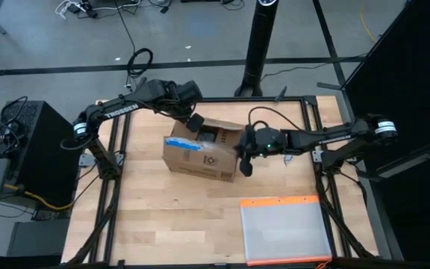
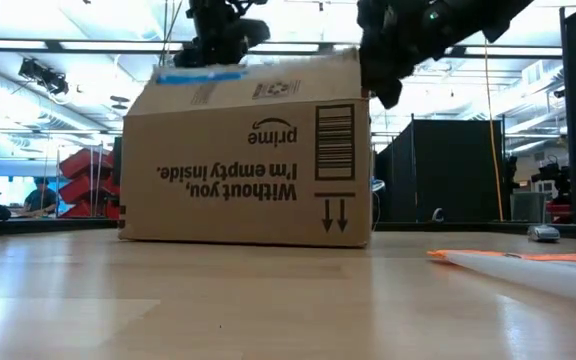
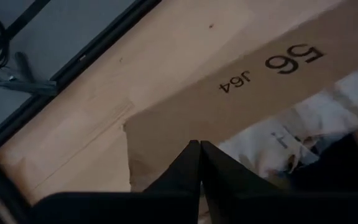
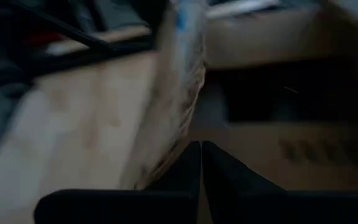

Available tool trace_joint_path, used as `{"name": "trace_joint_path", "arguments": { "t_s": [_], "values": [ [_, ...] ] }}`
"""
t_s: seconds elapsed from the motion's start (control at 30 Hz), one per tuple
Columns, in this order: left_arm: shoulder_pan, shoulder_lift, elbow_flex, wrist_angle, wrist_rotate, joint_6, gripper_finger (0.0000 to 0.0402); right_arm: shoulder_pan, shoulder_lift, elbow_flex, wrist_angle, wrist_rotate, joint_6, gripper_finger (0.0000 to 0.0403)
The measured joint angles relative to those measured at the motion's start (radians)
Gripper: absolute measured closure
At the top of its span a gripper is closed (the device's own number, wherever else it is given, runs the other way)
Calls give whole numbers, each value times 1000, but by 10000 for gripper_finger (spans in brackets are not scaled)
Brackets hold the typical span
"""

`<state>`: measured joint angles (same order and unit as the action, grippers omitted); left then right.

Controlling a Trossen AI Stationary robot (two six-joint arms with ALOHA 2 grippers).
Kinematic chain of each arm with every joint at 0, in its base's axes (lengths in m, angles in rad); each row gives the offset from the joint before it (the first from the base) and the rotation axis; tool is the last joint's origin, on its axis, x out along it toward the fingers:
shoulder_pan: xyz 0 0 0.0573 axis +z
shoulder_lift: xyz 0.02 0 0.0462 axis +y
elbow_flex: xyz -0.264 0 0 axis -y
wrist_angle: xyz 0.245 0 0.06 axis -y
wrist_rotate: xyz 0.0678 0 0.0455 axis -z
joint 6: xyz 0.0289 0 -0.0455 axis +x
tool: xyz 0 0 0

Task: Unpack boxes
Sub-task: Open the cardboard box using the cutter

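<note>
A brown cardboard box (image 1: 200, 161) rests on its base mid-table; in the low view the box (image 2: 248, 170) shows upside-down "prime" print. Its top is open, with a dark grey item inside. My left gripper (image 1: 195, 123) is shut at the far-left top of the box, its tips (image 3: 199, 144) over a flap marked "56 J64" (image 3: 241, 93). My right gripper (image 1: 243, 166) is shut at the box's near-right top corner (image 2: 386, 90), beside the raised near flap with clear tape and a blue label (image 4: 179, 93). My left gripper points its shut fingertips (image 3: 191, 155) slanting down at the face of the "56 J64" flap, near that flap's end; I cannot tell whether they touch it. My right gripper comes from the table's right and meets the right end of the taped near flap (image 4: 166, 155), which runs edge-on up to the fingertips. The fingers hide the contact itself. The flap stands raised and the box stays on the table.
A flat clear pouch with an orange edge (image 1: 286, 228) lies near the table's near right corner, low in the level view (image 2: 528, 262). Black frame rails (image 1: 118, 187) border the table left and right. Bare wood (image 1: 170, 224) lies near and left of the box.
</note>
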<state>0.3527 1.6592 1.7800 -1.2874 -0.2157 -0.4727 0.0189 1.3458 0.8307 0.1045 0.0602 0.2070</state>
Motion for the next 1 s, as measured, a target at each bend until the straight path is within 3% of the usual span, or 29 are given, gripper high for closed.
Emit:
{"name": "trace_joint_path", "arguments": {
  "t_s": [0.13,0.3,0.43,1.0],
  "values": [
    [-4,0,83,-1,71,0,402,25,13,2,121,-68,-5,403],
    [-59,-1,206,12,245,48,402,62,15,3,149,-100,-69,403],
    [-147,-3,230,73,344,36,402,79,15,3,190,-222,-122,403],
    [-466,271,225,-141,246,-97,401,81,68,2,34,-214,-287,403]
  ]
}}
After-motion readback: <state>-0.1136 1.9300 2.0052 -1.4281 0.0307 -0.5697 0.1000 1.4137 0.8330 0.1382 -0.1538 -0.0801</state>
